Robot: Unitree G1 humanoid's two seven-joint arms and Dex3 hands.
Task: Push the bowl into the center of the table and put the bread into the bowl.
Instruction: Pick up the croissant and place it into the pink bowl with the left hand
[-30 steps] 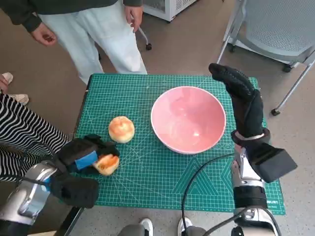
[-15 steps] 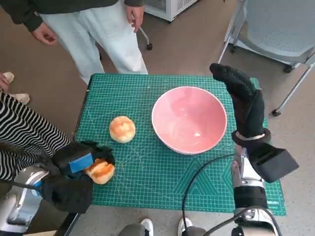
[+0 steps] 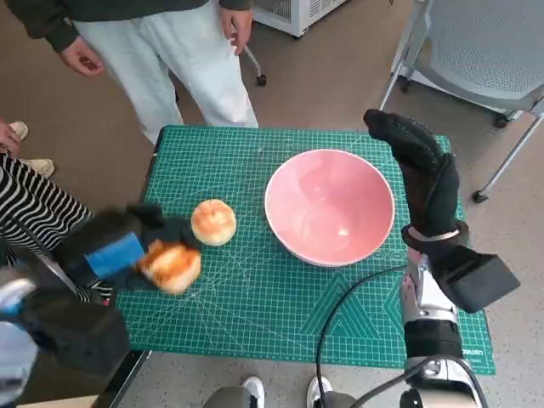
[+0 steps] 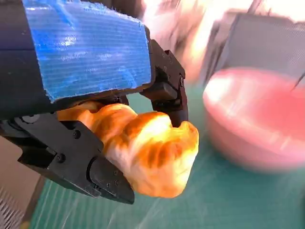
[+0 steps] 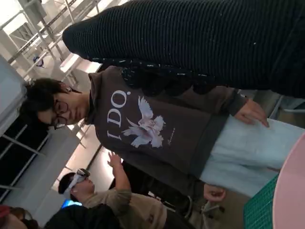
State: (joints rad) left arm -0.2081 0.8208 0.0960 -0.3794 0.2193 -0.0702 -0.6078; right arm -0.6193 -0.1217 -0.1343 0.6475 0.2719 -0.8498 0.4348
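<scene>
A pink bowl (image 3: 330, 206) stands on the green cutting mat (image 3: 255, 314), a little right of its middle. My left hand (image 3: 110, 252) holds a golden piece of bread (image 3: 171, 266) lifted above the mat's left edge; the left wrist view shows the bread (image 4: 147, 152) gripped between the black fingers (image 4: 167, 86), with the bowl (image 4: 257, 119) blurred beyond. A second round bun (image 3: 213, 222) lies on the mat left of the bowl. My right hand (image 3: 421, 174) stands upright with straight fingers beside the bowl's right rim, holding nothing.
A person in pale trousers (image 3: 170, 59) stands at the table's far side, also seen in the right wrist view (image 5: 152, 129). A striped sleeve (image 3: 34, 221) is at the left. A grey chair (image 3: 476, 51) stands at the far right. A black cable (image 3: 340, 314) crosses the mat's front.
My left hand has lifted the bread off the mat and raised it up and back. The bowl, the bun and my right hand have stayed where they were.
</scene>
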